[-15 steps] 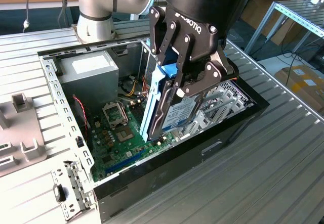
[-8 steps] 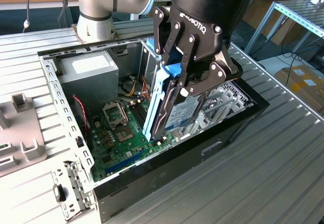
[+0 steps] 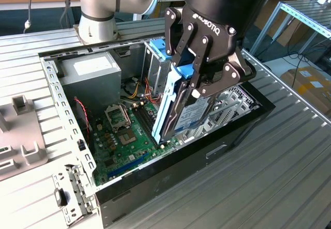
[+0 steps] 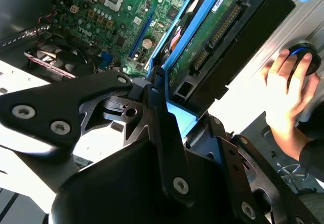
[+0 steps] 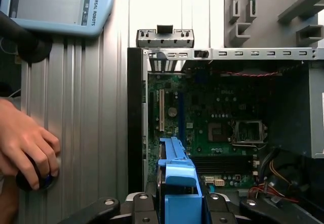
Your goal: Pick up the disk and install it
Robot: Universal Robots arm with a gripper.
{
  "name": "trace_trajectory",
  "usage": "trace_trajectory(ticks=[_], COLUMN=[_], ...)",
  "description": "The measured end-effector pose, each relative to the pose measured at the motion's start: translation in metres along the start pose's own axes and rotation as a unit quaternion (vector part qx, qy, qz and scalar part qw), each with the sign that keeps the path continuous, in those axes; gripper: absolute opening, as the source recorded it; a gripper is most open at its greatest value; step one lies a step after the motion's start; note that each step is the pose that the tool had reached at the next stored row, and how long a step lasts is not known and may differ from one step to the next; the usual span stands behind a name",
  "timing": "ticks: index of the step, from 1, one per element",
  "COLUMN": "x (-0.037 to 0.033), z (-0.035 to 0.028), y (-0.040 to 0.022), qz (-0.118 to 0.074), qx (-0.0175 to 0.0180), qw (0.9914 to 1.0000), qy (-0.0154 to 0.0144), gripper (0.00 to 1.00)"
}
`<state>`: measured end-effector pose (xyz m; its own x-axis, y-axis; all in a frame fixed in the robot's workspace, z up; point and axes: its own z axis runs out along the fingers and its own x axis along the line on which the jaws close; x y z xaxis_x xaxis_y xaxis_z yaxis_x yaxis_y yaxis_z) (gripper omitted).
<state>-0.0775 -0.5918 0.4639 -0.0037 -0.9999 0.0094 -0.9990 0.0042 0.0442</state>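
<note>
light-blue carrier around a dark-grey drive: that's the disk (image 3: 178, 112), clamped by the gripper (image 3: 207, 89), 2 fingers pinched narrow on its upper end near the blue tab. the disk stands on edge, tilted, top leaning toward the exterior view's right, lower end down inside the open computer case (image 3: 56, 92), above the green motherboard (image 3: 119, 136) and just beside the metal drive cage (image 3: 155, 63). can't tell if the lower edge touches anything. grey power supply (image 3: 90, 69) sits in the far corner of the case, well apart from the disk. the case lies on its side on a ribbed aluminium table (image 3: 269, 177). in the second wrist view the gripper (image 4: 179, 118) holds the disk (image 4: 212, 37) with its circuit-board side and connector edge showing, motherboard (image 4: 116, 16) beyond. in the first wrist view the disk (image 5: 177, 168) runs out from the gripper (image 5: 179, 209) over the board. outside the case, a person's hand (image 5: 25, 143) rests on a dark round knob (image 5: 30, 181) on the table, near a teach pendant (image 5: 55, 6); the same hand (image 4: 286, 90) shows in the second wrist view.
</note>
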Motion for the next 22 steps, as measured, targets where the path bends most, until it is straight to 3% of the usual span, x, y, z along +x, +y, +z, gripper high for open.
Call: trace_trajectory(ticks=[22], x=[0.0022], z=[0.001], y=[-0.0243], qz=[0.0], qx=[0.0], qw=[1.0], qy=[0.0], gripper=[0.37])
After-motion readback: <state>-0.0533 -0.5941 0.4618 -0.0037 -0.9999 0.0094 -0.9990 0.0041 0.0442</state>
